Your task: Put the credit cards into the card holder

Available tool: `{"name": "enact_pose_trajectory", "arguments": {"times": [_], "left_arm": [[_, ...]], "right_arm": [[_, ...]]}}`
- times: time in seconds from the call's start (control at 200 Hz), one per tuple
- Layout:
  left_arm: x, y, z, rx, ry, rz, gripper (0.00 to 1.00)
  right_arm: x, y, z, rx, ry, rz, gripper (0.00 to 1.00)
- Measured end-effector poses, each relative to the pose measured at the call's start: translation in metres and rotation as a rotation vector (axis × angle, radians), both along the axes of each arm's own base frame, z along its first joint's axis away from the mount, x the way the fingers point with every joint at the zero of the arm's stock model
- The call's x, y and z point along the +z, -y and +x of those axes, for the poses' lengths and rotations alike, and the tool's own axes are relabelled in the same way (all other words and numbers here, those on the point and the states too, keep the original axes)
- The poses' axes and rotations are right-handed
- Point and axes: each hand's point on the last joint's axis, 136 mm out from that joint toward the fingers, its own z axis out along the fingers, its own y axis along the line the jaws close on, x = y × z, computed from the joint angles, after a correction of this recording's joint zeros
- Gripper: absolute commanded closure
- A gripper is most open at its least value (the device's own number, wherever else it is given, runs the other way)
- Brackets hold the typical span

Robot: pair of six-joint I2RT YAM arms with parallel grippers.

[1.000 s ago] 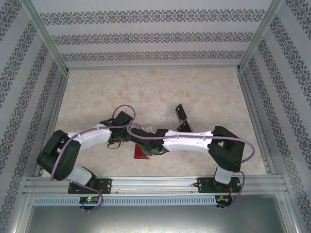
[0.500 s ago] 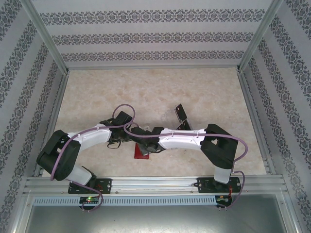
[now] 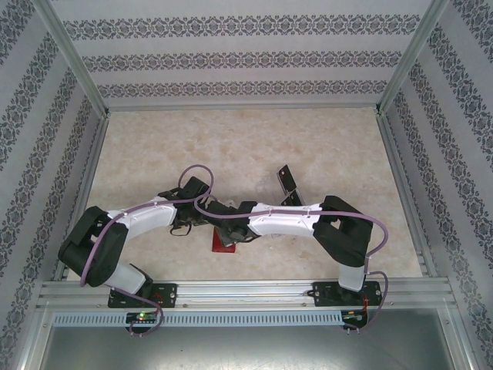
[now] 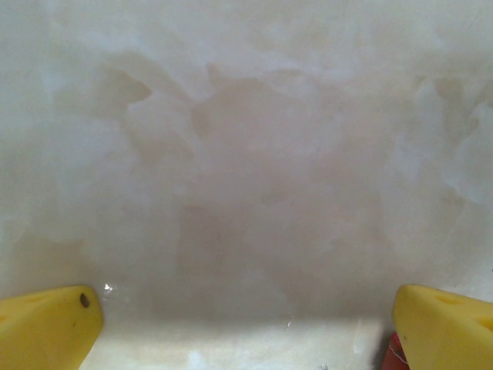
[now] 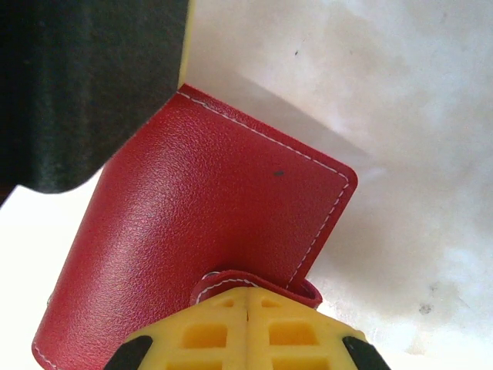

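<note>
Wallet point(image 5: 216, 223): red outer face up, white stitching along the edge. It sits on the desk point(image 3: 231, 146) near the front, about centre, partly under both wrists.

Snap tab point(image 5: 254, 281): curls over the wallet's edge, right at the tips of the right claw point(image 5: 246, 308).

Right claw: fingers pressed together. Cannot tell whether the tab is pinched.

Left claw point(image 4: 246, 327): spread wide, holding nothing, low over bare desk just left of the wallet. A sliver of red shows beside one finger.

Cards point(image 3: 286, 179): dark, farther back and to the right, apart from the wallet.
</note>
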Motion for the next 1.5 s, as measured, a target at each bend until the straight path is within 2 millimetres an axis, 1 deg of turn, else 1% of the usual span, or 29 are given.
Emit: {"name": "enact_pose_trajectory", "arguments": {"times": [0.53, 0.709, 1.069, 1.499], "left_arm": [[0.0000, 0.0001, 0.0000, 0.000, 0.000, 0.000, 0.00], [-0.0003, -0.0001, -0.0002, 0.000, -0.001, 0.000, 0.00], [-0.0003, -0.0001, -0.0001, 0.000, 0.000, 0.000, 0.00], [-0.0007, -0.0002, -0.0003, 0.000, -0.002, 0.001, 0.00]], "right_arm": [[0.0024, -0.0038, 0.0009, 0.004, 0.000, 0.008, 1.00], [-0.0024, -0.0056, 0.0012, 0.005, -0.005, 0.003, 1.00], [-0.0042, -0.0069, 0.0031, 0.000, -0.011, 0.012, 1.00], [0.0012, -0.0094, 0.0028, 0.003, -0.016, 0.018, 1.00]]}}
